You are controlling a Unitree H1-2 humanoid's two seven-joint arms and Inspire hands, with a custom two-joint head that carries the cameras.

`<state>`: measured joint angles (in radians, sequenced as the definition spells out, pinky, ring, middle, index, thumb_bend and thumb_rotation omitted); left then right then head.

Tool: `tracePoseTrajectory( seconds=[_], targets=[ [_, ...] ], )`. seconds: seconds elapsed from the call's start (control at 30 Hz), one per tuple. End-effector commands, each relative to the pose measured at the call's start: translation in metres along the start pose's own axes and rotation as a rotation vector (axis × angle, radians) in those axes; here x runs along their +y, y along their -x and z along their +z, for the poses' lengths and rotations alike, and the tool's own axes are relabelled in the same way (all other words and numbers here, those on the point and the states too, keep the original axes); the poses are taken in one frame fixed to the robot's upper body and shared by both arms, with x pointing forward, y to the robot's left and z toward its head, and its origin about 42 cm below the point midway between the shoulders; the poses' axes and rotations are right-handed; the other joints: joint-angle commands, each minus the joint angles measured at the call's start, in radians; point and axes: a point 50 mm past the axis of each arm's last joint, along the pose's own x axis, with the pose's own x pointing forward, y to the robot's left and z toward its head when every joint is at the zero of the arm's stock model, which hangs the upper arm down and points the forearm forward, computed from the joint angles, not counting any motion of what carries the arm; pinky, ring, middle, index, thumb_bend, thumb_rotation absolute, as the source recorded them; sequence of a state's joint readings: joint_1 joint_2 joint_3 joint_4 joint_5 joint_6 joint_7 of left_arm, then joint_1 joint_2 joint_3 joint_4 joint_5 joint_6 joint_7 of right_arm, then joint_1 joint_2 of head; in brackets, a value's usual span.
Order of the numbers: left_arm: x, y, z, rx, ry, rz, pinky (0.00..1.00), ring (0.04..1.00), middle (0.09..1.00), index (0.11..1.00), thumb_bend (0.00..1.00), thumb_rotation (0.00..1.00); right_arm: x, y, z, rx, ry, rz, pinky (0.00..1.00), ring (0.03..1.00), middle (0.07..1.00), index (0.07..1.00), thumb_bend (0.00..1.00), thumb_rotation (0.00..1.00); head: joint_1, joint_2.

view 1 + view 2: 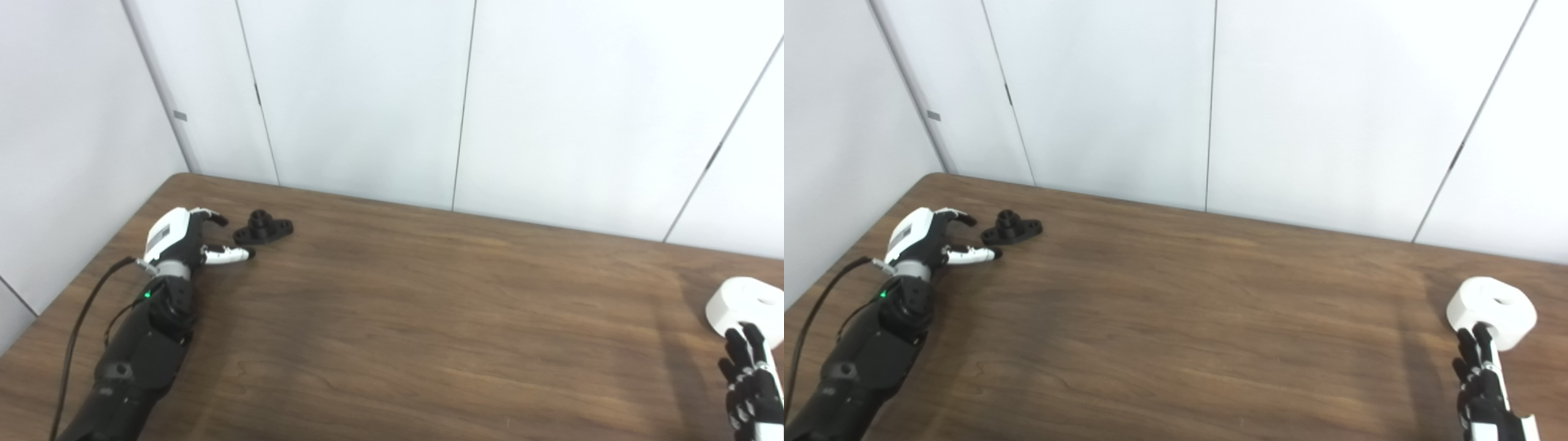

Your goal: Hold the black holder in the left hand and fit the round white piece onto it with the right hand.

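The black holder (263,227) lies flat on the brown table (429,306) at the far left, with a short post standing up from its base. My left hand (184,239) rests just to its left, open, thumb and fingers spread toward the holder without touching it. The round white piece (1491,311), a thick ring with a centre hole, sits at the table's right side. My right hand (1482,380) comes up from the bottom right, fingers extended, with its fingertips (1473,338) at the ring's near edge; it grips nothing.
White wall panels (367,92) stand close behind the table's far edge and along the left. A black cable (79,331) runs beside my left forearm. The wide middle of the table lies between the two hands.
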<state>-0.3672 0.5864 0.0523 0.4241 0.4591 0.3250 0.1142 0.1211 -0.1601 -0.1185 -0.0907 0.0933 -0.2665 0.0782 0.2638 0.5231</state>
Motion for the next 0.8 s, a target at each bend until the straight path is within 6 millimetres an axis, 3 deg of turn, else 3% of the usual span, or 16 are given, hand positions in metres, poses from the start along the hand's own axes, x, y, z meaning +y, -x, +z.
tracePoseTrajectory(
  seconds=[0.0,0.33,0.77],
  targets=[
    [0.019,-0.008,0.011,-0.027,-0.004,0.054,0.84,0.944,0.906,0.718,0.83,0.24,0.013,0.035,-0.037,0.166,-0.045,-0.023,1.0,1.0,0.975,1.0,0.62,1.0,-0.004,-0.001],
    [0.016,-0.017,0.034,-0.076,-0.021,0.048,0.83,0.948,0.9,0.695,0.85,0.22,0.014,0.037,-0.033,0.157,-0.046,-0.031,1.0,1.0,0.956,1.0,0.6,1.0,-0.013,0.008],
    [0.012,-0.017,0.032,-0.077,-0.037,0.032,0.82,0.939,0.895,0.702,0.86,0.22,0.014,0.039,-0.033,0.157,-0.048,-0.031,1.0,1.0,0.96,1.0,0.6,1.0,-0.012,0.003]
  ],
)
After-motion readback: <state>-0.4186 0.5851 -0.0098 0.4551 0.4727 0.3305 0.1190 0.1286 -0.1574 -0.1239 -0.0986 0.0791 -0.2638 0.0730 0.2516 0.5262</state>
